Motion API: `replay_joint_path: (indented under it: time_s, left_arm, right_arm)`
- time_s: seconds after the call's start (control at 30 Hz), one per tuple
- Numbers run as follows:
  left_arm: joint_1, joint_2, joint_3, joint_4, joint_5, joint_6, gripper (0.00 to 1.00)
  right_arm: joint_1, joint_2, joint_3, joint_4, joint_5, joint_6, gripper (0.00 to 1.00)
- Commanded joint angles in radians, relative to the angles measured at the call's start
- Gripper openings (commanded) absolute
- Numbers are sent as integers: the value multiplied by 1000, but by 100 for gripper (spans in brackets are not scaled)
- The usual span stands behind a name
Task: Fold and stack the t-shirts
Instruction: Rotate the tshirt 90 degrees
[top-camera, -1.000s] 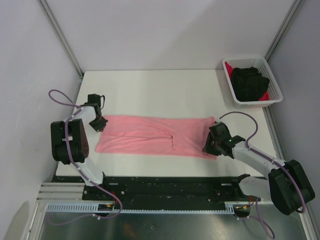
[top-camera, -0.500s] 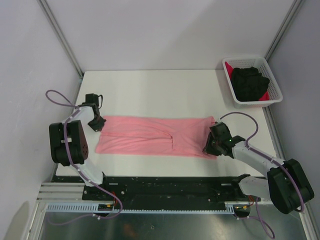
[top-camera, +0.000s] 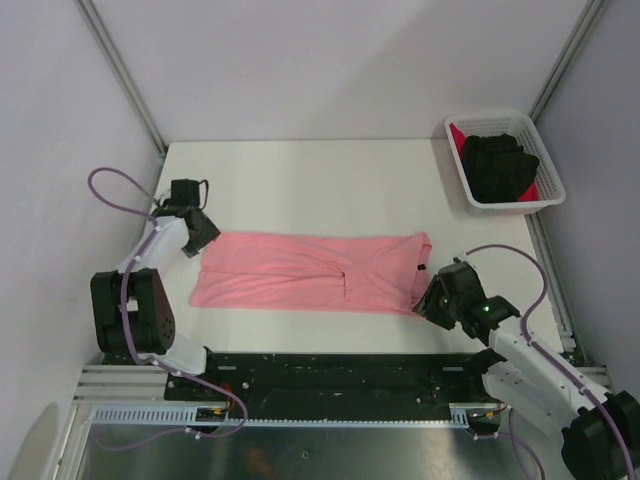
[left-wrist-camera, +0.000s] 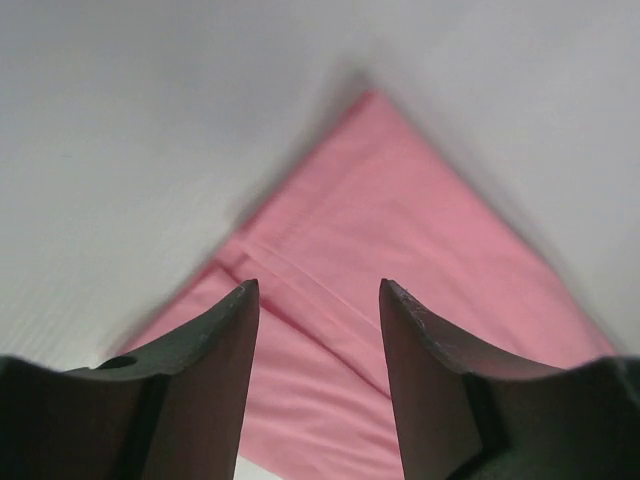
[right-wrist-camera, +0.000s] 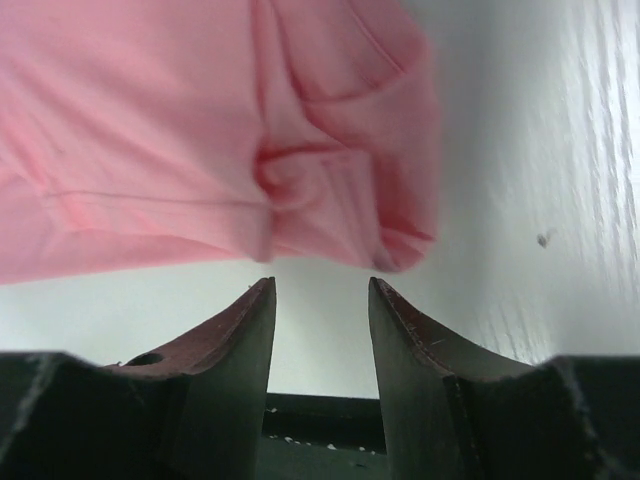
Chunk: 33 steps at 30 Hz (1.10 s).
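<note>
White table (top-camera: 320, 180) between grey walls (top-camera: 300, 60) bears a flat salmon-pink t-shirt (top-camera: 300, 270).

The red shirt (top-camera: 545, 186) is mostly hidden under the black shirt (top-camera: 497, 165) in the basket (top-camera: 510, 206). Only two red bits peek out. The black shirt is a dark lump, and its folds cannot be made out. A tiny dark spot (top-camera: 418, 268) on the pink shirt (top-camera: 300, 270) is too small to tell what it is. The right arm (top-camera: 535, 355) runs off the bottom corner. In the left wrist view the pink shirt is blurry and partly hidden behind the jaws. In the right wrist view it is cut off at the top and left.
</note>
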Motion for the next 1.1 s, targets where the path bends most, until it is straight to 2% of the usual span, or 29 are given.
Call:
replay_joint_path:
  time_s: [0.0,0.2,0.37,0.53,0.67,0.77,0.87,0.97,1.07]
  left_arm:
    - [-121,-74,39,5,57,59,57]
    - [-233,-121,33,11,146,92,56]
    - [-289,-150,8,14,217,127,55]
    - [-315,-180,-11,15,272,161,55]
    - [-328,-182,-16,13,307,181,55]
    - [-340,-163,-12,13,321,195,54]
    - [-353,-141,-7,13,319,207,54]
    - [-369,-120,-9,14,317,211,53]
    - [-401,-96,-13,10,304,211,52]
  right_arm:
    - [-3,-83,-82,-63,-23,143,47]
    - [-3,-103,-140,49,-45,235,47]
    - [-5,-51,-171,179,5,274,46]
    - [-66,99,-157,339,27,241,44]
    - [-212,323,-86,511,-53,159,43]
    - [-287,561,61,624,-103,97,42]
    - [-306,829,317,624,-141,31,41]
    - [-307,1109,683,545,-201,-30,42]
    - [-296,1365,1080,327,-220,-96,44]
